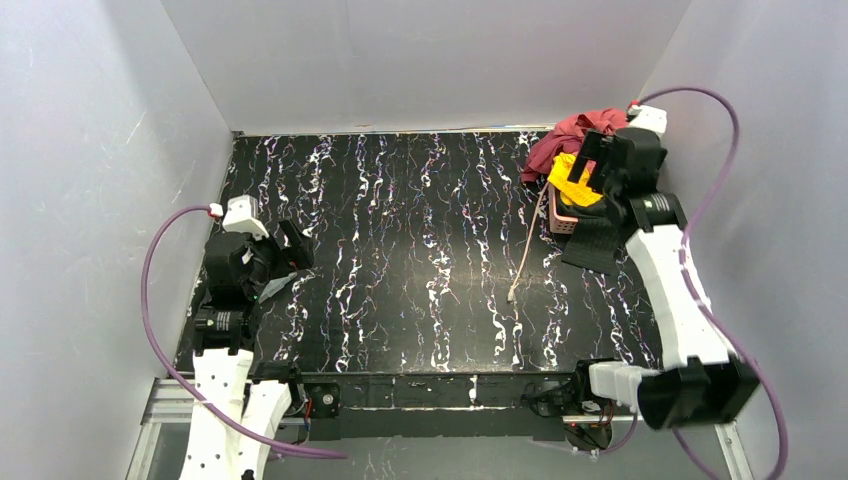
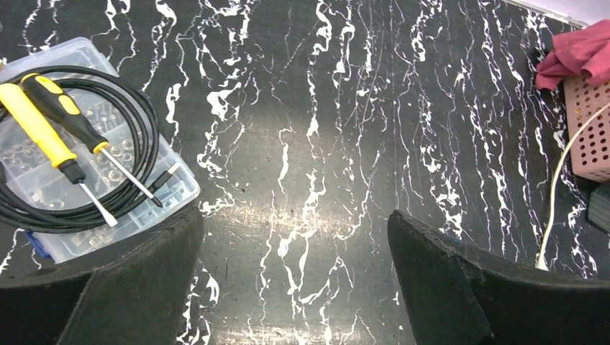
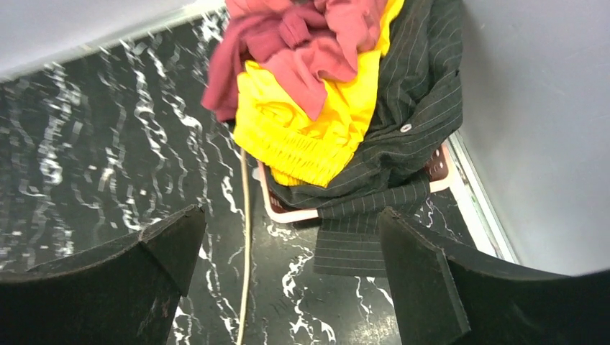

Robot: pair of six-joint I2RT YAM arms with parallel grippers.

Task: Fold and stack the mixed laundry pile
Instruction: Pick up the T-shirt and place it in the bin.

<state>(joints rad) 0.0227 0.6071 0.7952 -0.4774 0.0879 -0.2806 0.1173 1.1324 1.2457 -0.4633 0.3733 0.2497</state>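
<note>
**Marbled black table [image 1: 400, 250], first pick**

Upper right, the pile [image 1: 570, 135] heaps over the basket [image 1: 560, 222]. Right gripper [image 3: 289, 215] hangs above it, wide, empty; left gripper [image 2: 293, 215] likewise open and empty, but over the table's left side. Pinch only the top red garment [image 3: 316, 43], clear of the cord [image 3: 245, 237].

The top camera looks down from high above the near edge onto the whole surface [image 1: 400, 260]. The left wrist camera looks low across it toward the basket [image 2: 590, 136]. The right wrist camera sits close above the laundry pile [image 3: 309, 129]. All three share that corner.
</note>
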